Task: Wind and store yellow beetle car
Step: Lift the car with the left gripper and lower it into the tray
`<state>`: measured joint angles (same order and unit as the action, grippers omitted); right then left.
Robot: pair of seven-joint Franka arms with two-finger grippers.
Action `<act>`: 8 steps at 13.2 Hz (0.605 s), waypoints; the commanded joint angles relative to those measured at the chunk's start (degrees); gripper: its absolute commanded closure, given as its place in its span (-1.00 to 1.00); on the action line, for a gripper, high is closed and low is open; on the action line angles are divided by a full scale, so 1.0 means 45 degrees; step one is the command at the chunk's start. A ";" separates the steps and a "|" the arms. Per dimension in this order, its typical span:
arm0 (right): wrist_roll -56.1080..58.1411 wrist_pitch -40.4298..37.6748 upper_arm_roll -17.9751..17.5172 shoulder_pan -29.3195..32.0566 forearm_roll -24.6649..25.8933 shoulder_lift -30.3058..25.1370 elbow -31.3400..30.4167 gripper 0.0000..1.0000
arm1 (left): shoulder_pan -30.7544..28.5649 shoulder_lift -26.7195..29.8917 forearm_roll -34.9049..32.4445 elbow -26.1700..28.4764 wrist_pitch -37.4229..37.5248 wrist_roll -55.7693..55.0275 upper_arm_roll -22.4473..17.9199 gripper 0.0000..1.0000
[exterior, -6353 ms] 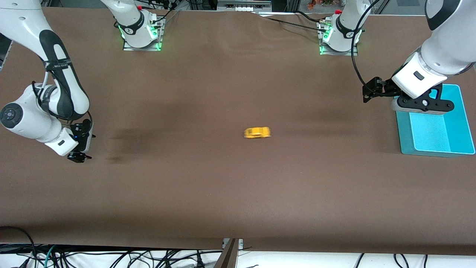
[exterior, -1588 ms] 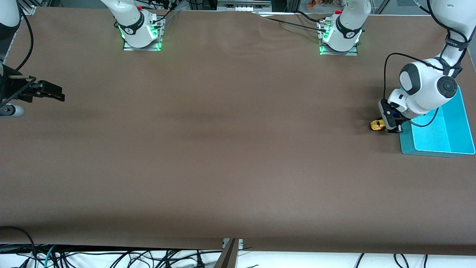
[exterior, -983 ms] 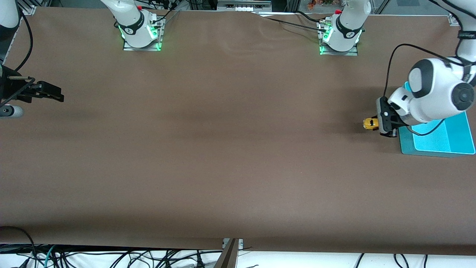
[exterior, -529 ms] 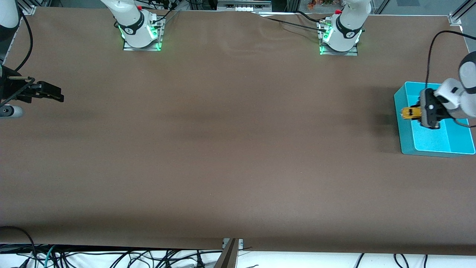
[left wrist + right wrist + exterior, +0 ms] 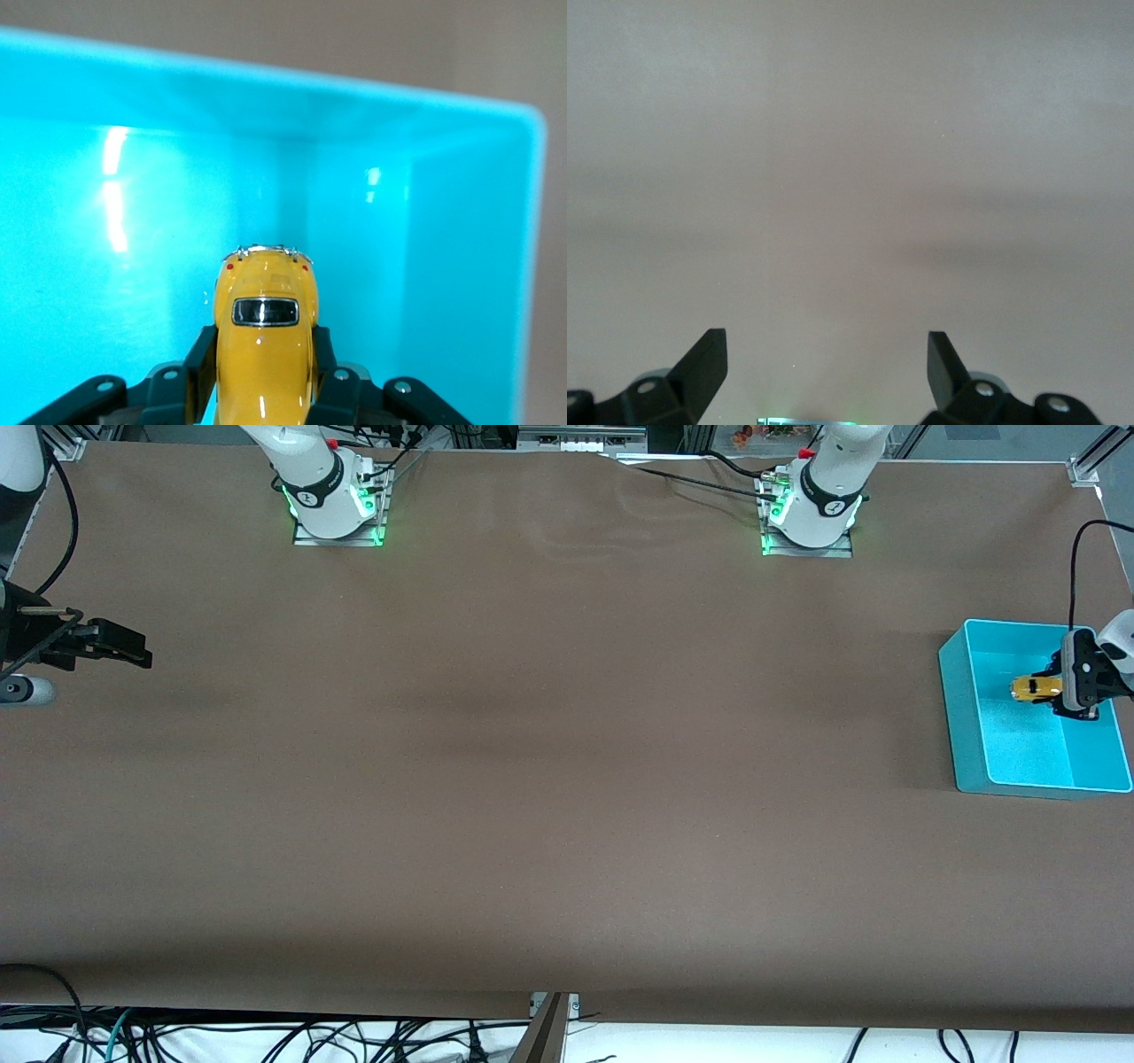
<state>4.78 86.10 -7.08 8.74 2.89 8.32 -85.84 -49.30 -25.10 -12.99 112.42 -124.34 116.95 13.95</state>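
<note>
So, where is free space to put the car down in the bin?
The turquoise bin holds nothing else: its floor nearer the front camera is bare. The left gripper, shut on the yellow beetle car, crowds only the part farther from it. The right gripper waits, open.

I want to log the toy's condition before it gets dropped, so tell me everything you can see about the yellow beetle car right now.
The yellow beetle car is a tiny, glossy, bright yellow toy with a rounded body, a dark oval window and small red lights at one end. The left gripper is shut on its sides, holding it in the air over the inside of the turquoise bin at the left arm's end of the table. Only the fingers touch it. Its wheels are hidden.
</note>
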 commanded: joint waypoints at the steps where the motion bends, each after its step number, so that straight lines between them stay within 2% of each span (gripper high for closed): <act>1: -0.0065 -0.0052 0.0030 0.0012 -0.0174 0.0027 0.0149 -1.00 | -0.0352 -0.0651 -0.0257 0.0076 -0.0668 0.0359 0.0202 0.82; 4: -0.0065 -0.0033 0.0030 0.0012 -0.0174 0.0027 0.0149 -1.00 | -0.0704 -0.0535 -0.0257 0.0741 -0.0747 0.0359 0.0202 0.72; 5: -0.0065 -0.0052 0.0030 0.0012 -0.0174 0.0027 0.0168 -1.00 | -0.0705 -0.0613 -0.0257 0.0741 -0.0999 0.0378 0.0202 0.26; 6: -0.0065 -0.0033 0.0030 0.0012 -0.0174 0.0027 0.0149 -1.00 | -0.0685 -0.0575 -0.0257 0.0741 -0.1079 0.0398 0.0202 -0.98; 8: -0.0065 -0.0052 0.0030 0.0012 -0.0174 0.0027 0.0149 -1.00 | -0.0685 -0.0439 -0.0393 0.0644 -0.0808 0.0495 0.0240 -1.00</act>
<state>4.78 86.11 -7.08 8.73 2.89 8.32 -85.84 -51.59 -28.92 -13.10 114.59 -128.49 118.00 14.17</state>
